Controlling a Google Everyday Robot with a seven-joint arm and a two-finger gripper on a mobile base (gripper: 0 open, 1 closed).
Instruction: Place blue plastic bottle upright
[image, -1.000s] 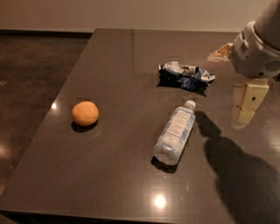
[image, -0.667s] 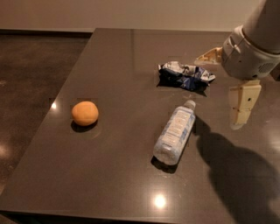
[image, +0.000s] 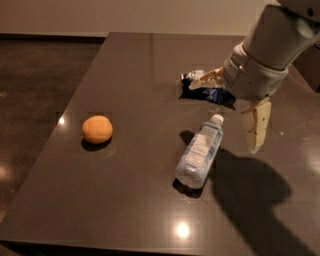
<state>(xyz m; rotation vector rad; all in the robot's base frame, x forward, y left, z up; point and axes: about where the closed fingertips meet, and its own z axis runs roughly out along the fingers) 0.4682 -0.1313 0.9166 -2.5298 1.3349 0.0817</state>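
The blue plastic bottle (image: 200, 150) lies on its side on the dark table (image: 135, 65), right of centre. Its white cap (image: 217, 119) points away from me and to the right, and its base is nearest me. My gripper (image: 224, 117) hangs open just above the cap end. One pale finger (image: 206, 79) points left over the wrapper. The other finger (image: 257, 125) hangs down to the right of the cap. The gripper holds nothing.
An orange (image: 97, 129) sits on the left part of the table. A crumpled dark blue-and-white wrapper (image: 206, 89) lies behind the bottle, partly hidden by my gripper. The table's left edge drops to a dark floor (image: 35, 100).
My gripper has moved left, from right of the bottle to above its cap end. The bottle, orange and wrapper have not moved.
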